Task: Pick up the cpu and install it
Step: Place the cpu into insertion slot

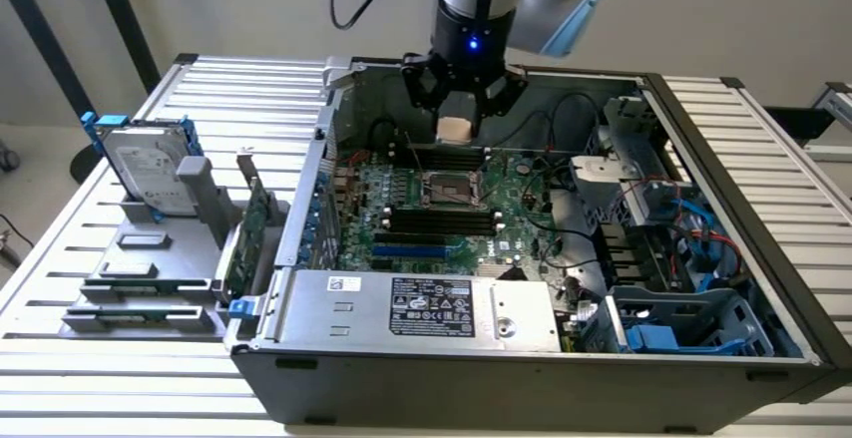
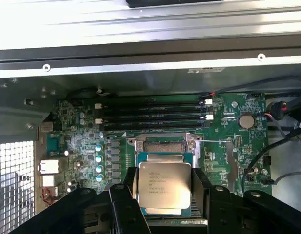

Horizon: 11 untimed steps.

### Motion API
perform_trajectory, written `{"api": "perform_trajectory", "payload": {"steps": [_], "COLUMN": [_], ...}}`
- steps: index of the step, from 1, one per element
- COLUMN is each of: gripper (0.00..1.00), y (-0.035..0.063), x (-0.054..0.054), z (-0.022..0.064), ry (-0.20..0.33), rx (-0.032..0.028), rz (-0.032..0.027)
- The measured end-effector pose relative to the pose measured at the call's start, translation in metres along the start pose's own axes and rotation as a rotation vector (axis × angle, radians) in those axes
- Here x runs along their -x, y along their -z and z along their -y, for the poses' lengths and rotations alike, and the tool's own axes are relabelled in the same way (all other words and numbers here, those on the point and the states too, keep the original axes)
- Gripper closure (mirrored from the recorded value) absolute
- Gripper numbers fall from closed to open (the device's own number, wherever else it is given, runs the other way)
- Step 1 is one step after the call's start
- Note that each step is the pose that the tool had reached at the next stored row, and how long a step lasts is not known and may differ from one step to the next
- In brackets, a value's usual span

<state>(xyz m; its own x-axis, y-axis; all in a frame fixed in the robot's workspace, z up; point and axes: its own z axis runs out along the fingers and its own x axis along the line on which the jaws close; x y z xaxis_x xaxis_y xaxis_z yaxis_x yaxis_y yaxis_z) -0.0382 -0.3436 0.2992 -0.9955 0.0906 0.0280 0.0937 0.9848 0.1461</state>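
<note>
The cpu [image 2: 164, 183], a small flat square chip with a silvery top plate and printed text, sits between the black fingers [image 2: 126, 195] of my gripper [image 2: 164, 190], which is shut on its two sides. In the exterior view the gripper [image 1: 457, 129] hangs over the open computer case with the pale cpu [image 1: 456, 130] at its tips, above the far part of the green motherboard [image 1: 493, 228]. The open cpu socket [image 1: 445, 190] lies just below and nearer the camera. In the wrist view the socket frame [image 2: 165, 145] shows directly behind the chip.
The case walls [image 1: 560, 373] surround the board, with cables and a drive cage [image 1: 672, 238] toward the exterior view's right. Black memory slots [image 2: 155, 114] lie beyond the socket. Outside the case at the exterior view's left stand a silver hard drive [image 1: 147, 169] and a green card [image 1: 250, 233].
</note>
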Motion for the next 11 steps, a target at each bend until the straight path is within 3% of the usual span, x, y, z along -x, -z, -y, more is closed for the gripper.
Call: {"api": "perform_trajectory", "payload": {"steps": [11], "gripper": [0.45], "y": [-0.0085], "x": [0.0002], "z": [0.0013], "ry": [-0.198], "rx": [0.0055], "rz": [0.0292]}}
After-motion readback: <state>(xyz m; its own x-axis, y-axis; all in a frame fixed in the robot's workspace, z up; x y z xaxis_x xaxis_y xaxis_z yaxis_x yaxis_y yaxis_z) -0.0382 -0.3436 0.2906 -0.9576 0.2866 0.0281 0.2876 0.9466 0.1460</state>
